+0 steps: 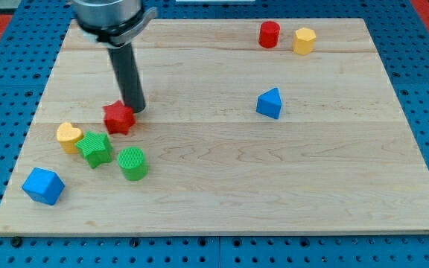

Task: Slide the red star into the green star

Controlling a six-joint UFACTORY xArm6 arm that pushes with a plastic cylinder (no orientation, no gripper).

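At the board's (222,216) left sit a blue cube (43,186), a yellow heart (68,135) and the green star (94,148). The red star (118,117) lies just beside it at one o'clock. My tip (135,109) touches the red star's two-o'clock edge; it is a plain rod with no jaws. A green cylinder (132,163) follows.

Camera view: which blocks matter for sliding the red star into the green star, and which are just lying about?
In the job:
- red star
- green star, toward the view's bottom-left of the red star
- my tip, at the red star's upper-right edge

Lying about:
- yellow heart, beside the green star
- green cylinder
- blue cube
- blue triangular block
- red cylinder
- yellow hexagonal block
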